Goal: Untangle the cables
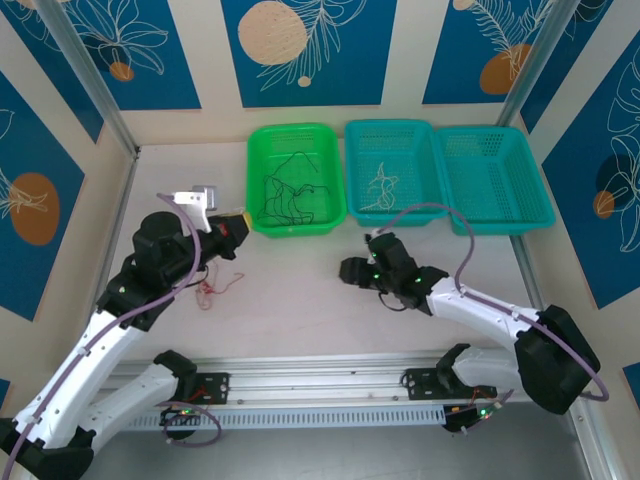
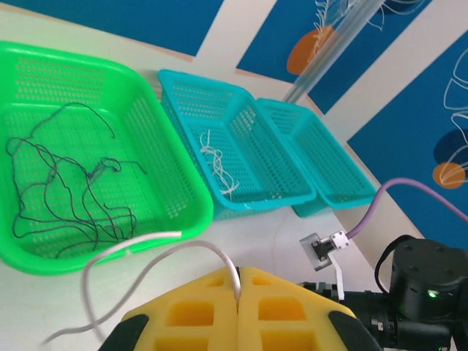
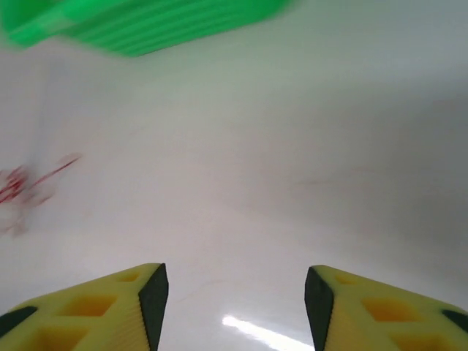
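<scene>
Whitish cable [image 2: 153, 240] clenched in left jaws, right jaws released; lift slow, then drop into mid teal basket [image 2: 270, 153].

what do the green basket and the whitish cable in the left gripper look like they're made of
The green basket looks like moulded plastic, slightly glossy: uniform bright colour, a grid of perforations, a rounded rim. The whitish cable, pinched in the shut left gripper, seems to be a thin wire in smooth plastic insulation: it bends in soft loops. Its core is not visible.
</scene>
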`<action>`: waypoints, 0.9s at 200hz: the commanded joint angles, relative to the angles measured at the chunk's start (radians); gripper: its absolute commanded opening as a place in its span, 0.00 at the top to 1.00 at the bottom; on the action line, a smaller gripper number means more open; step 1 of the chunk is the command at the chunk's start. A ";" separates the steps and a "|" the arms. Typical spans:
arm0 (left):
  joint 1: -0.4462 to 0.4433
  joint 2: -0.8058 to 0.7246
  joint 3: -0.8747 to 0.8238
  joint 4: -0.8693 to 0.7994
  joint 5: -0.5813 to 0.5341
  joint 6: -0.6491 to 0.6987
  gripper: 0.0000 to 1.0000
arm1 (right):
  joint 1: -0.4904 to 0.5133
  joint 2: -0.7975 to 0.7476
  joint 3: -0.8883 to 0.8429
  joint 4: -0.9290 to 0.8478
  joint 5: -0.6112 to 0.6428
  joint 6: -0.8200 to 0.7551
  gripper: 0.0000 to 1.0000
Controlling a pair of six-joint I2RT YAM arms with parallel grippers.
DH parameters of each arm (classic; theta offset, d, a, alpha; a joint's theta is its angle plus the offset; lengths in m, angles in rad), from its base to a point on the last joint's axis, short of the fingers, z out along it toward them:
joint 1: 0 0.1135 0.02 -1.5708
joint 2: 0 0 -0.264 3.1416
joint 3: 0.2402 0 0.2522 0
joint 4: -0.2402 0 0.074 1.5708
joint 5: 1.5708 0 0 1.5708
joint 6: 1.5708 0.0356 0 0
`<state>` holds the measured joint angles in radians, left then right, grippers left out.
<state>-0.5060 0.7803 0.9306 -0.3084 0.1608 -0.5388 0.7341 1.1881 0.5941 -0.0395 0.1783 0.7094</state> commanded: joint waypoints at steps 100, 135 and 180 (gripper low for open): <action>0.011 0.016 0.026 0.225 0.318 -0.051 1.00 | 0.283 0.558 0.094 0.980 -0.097 -0.320 0.18; 0.009 0.024 0.061 0.240 0.324 -0.064 1.00 | 0.327 0.732 0.215 1.005 0.037 -0.232 0.17; 0.010 0.050 0.160 0.216 0.305 -0.055 1.00 | 0.344 0.870 0.311 1.013 0.206 -0.148 0.32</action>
<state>-0.5049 0.8249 1.0115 -0.1268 0.4488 -0.5949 1.0813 2.0384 0.8417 0.8829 0.2260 0.4873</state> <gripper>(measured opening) 0.039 0.781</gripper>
